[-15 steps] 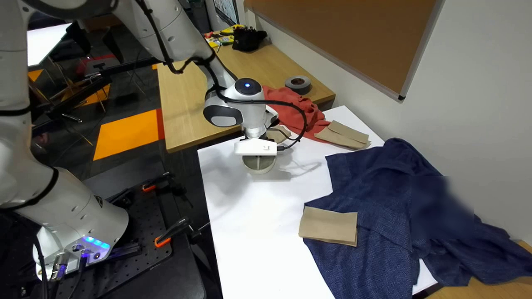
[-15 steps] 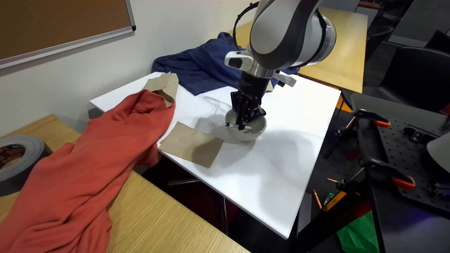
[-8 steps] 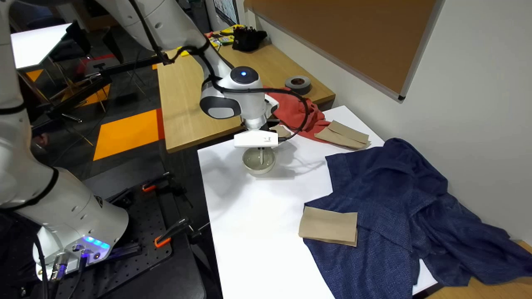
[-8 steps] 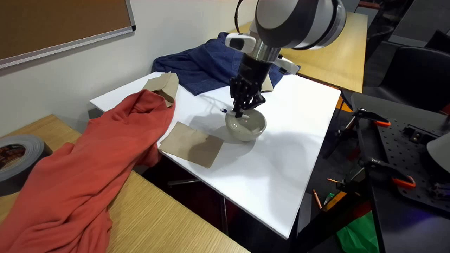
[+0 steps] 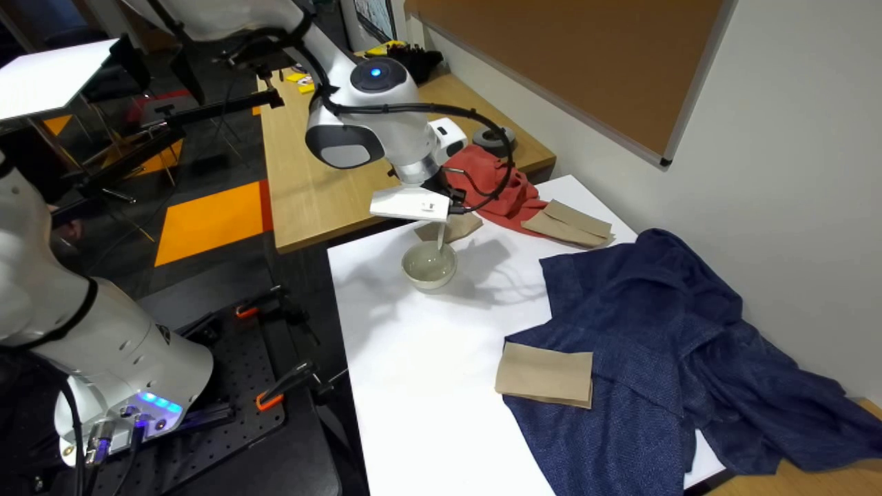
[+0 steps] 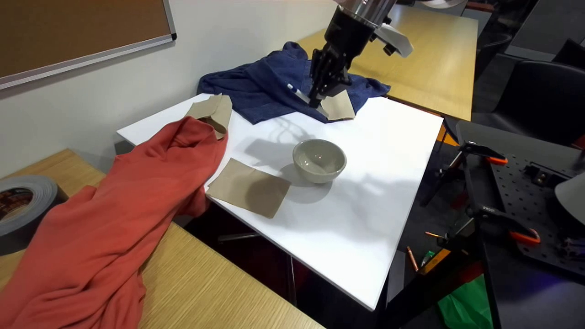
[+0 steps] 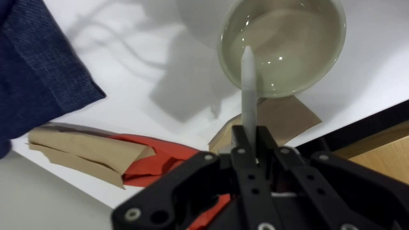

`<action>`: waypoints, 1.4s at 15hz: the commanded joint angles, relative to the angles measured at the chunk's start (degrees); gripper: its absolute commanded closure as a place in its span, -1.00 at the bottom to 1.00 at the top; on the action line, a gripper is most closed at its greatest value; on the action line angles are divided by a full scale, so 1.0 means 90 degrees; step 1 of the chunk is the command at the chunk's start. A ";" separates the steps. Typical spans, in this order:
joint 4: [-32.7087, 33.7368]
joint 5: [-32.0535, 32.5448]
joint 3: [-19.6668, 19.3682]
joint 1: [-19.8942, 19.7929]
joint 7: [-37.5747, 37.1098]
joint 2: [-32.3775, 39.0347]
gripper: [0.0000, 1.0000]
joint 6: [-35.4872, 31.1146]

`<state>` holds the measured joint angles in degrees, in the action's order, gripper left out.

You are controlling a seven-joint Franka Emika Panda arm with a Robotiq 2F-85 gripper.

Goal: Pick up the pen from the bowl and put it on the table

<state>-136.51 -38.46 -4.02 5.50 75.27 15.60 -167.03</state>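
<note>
The pen (image 6: 299, 94) is a thin white stick with a blue end. It also shows in the wrist view (image 7: 249, 80) and, partly, in an exterior view (image 5: 441, 236). My gripper (image 6: 316, 101) is shut on the pen near its middle and holds it tilted in the air. In the wrist view the fingertips (image 7: 239, 131) press on it from both sides, and its white tip overlaps the bowl (image 7: 339, 57). The small beige-grey bowl (image 6: 319, 174) stands upright on the white table (image 6: 365, 228), below the gripper, with nothing seen inside.
A navy cloth (image 6: 269, 87) and a red cloth (image 6: 137, 192) lie partly on the table. A brown paper piece (image 6: 249, 188) lies beside the bowl, others near the cloths (image 5: 544, 375). Wooden tables adjoin both ends. A wall with a brown board (image 5: 586, 62) runs alongside.
My gripper has risen out of the bowl with the pen held in it and now stands well above the bowl. The wrist and pen are more tilted. The bowl has not moved.
</note>
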 commanded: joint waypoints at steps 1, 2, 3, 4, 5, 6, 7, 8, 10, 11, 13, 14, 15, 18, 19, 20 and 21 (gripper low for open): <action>-0.0374 0.0258 -0.0496 0.0435 -0.1258 -0.0342 0.94 -0.0696; -0.0451 0.0767 -0.0195 0.0037 -0.1889 -0.0347 0.94 -0.0980; -0.0451 0.0670 -0.0842 0.0653 -0.2105 -0.0263 0.94 -0.1146; -0.0476 0.0939 -0.1092 0.0800 -0.2601 -0.0170 0.94 -0.1349; -0.0507 0.1137 -0.1485 0.1084 -0.2996 -0.0051 0.94 -0.1535; -0.0497 0.1304 -0.1930 0.1397 -0.3384 0.0098 0.94 -0.1623; -0.0472 0.1448 -0.2437 0.1783 -0.3761 0.0286 0.94 -0.1676; -0.0421 0.1522 -0.2948 0.2179 -0.4097 0.0493 0.94 -0.1653; -0.0290 0.1561 -0.3867 0.2939 -0.4646 0.0891 0.94 -0.1300; -0.0255 0.1544 -0.4218 0.3264 -0.4831 0.1046 0.94 -0.1105; -0.0200 0.1535 -0.4714 0.3766 -0.5105 0.1274 0.94 -0.0624; -0.0161 0.1564 -0.4868 0.3940 -0.5208 0.1348 0.94 -0.0328; -0.0125 0.1588 -0.4981 0.4082 -0.5293 0.1391 0.94 -0.0070; -0.0048 0.2732 -0.4773 0.3806 -0.6277 0.1220 0.94 0.0440; 0.0023 0.3093 -0.4700 0.3721 -0.6542 0.1205 0.94 0.0578; 0.0080 0.3686 -0.4566 0.3549 -0.7064 0.1148 0.94 0.0686; 0.0135 0.4157 -0.4427 0.3383 -0.7458 0.1106 0.94 0.0796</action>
<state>-136.93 -11.29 -46.91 40.54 16.61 27.89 -163.59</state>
